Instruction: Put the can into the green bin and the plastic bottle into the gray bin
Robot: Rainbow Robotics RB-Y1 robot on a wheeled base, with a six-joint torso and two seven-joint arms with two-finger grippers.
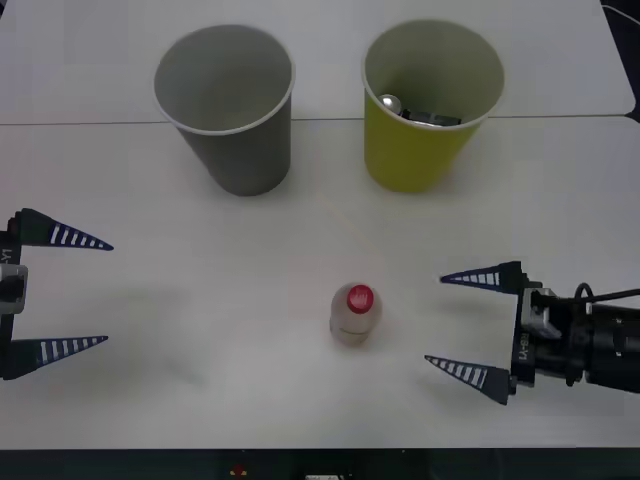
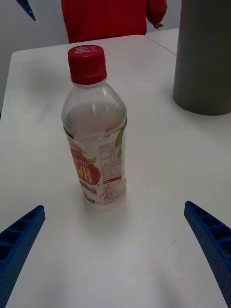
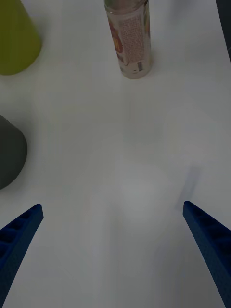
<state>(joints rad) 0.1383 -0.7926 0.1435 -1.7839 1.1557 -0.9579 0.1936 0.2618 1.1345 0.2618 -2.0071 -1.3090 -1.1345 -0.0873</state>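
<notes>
We see the bottle [image 1: 355, 312] upright at lower centre of the table [image 1: 200, 230], light and slick; we would grip its labelled waist. The right gripper [image 1: 458, 322] beside it and the left gripper [image 1: 85, 292] at far left both gape, holding nothing.

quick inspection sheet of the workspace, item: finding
surface: white table, bare around the bottle
job's things: plastic bottle upright mid-table; can inside green bin; gray bin beside it
clutter: nothing seen
grippers: left gripper open at the table's left; right gripper open, facing the bottle
cables: black cable on the right arm
surroundings: person in red beyond the table
</notes>
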